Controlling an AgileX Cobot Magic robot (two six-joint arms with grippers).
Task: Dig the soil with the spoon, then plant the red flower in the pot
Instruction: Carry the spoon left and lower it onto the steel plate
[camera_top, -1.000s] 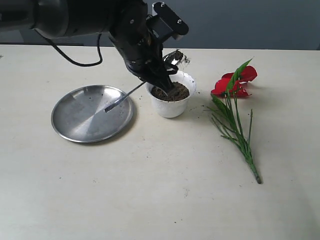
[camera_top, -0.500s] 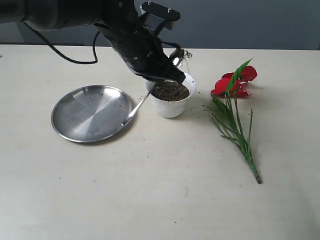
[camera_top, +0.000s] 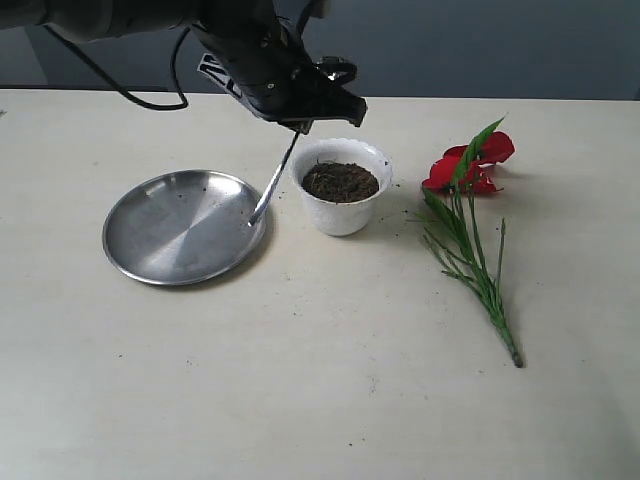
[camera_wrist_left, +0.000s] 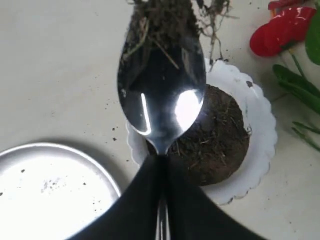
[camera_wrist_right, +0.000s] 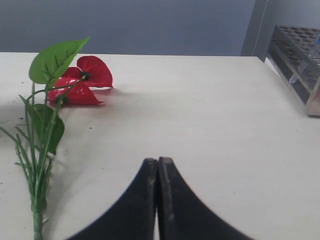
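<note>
My left gripper (camera_top: 300, 125) (camera_wrist_left: 162, 160) is shut on the silver spoon (camera_top: 272, 185) at its neck. It hangs above the left rim of the white scalloped pot (camera_top: 342, 210) (camera_wrist_left: 262, 130). The spoon's bowl (camera_wrist_left: 162, 100) carries crumbly soil and roots at its tip, and its handle slants down toward the steel plate. Dark soil (camera_top: 340, 182) (camera_wrist_left: 215, 145) fills the pot. The red flower (camera_top: 470, 165) (camera_wrist_right: 82, 80) lies flat on the table right of the pot, stem toward the front. My right gripper (camera_wrist_right: 158, 161) is shut on nothing, well away from the flower's stem.
A round steel plate (camera_top: 180, 230) (camera_wrist_left: 50, 190) lies left of the pot with a few soil specks on it. A test-tube rack (camera_wrist_right: 300, 60) stands at the table's edge in the right wrist view. Soil crumbs dot the table around the pot.
My left gripper has risen up and leftward with the spoon. The handle has swung from lying low over the plate to hanging steeply.
</note>
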